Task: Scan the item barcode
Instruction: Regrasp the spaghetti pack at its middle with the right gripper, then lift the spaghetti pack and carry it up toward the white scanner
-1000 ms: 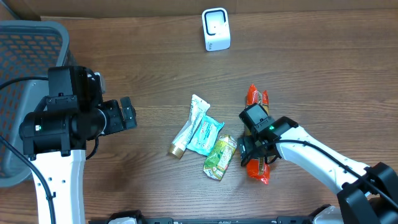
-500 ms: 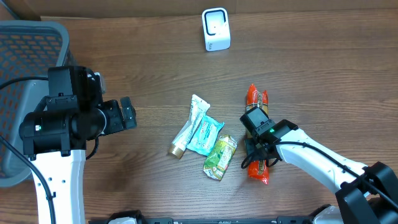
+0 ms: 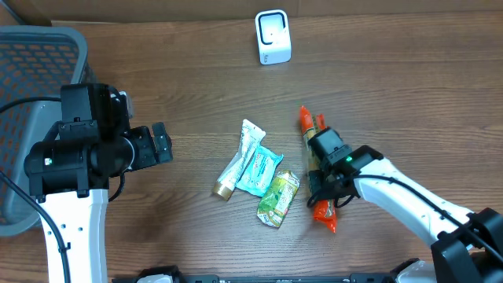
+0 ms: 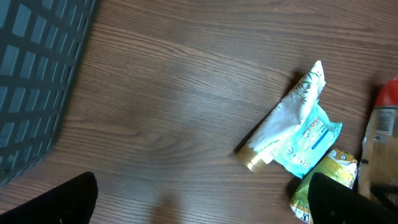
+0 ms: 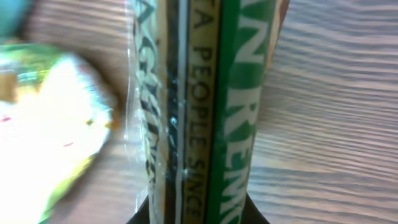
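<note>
R gripper [image 3: 324, 191] is pinching the orange snack pkt [image 3: 324, 213] across its mid-section. In the R wrist view the pkt [image 5: 211, 112] fills the gap between the dark finger bases, standing narrow on its long edge w/ green and tan label strips facing the cam. From overhead, the pkt runs top-to-bottom right of centre on the table [image 3: 409, 86], w/ its upper tip pointing toward the far side and its lower tip near the front edge. Its left edge is just beside the green pouch [image 3: 279, 199]; can't tell if they touch, as the pouch is only a blur at the left of the wrist view. The teal pouch [image 3: 259, 170] overlaps the white tube [image 3: 238, 159] left of that, making one tight cluster. L gripper [image 3: 163, 145] hangs w/ fingers spread wide, holding nothing and well apart from the cluster, w/ a broad patch of bare wood between. The scanner [image 3: 273, 37] stands upright near the far edge, w/ an open strip of table between it and the pkt's upper tip. The basket [image 3: 43, 47] sits at the far-left corner behind the L arm. Right of the R arm, wood is bare out to the frame edge.
</note>
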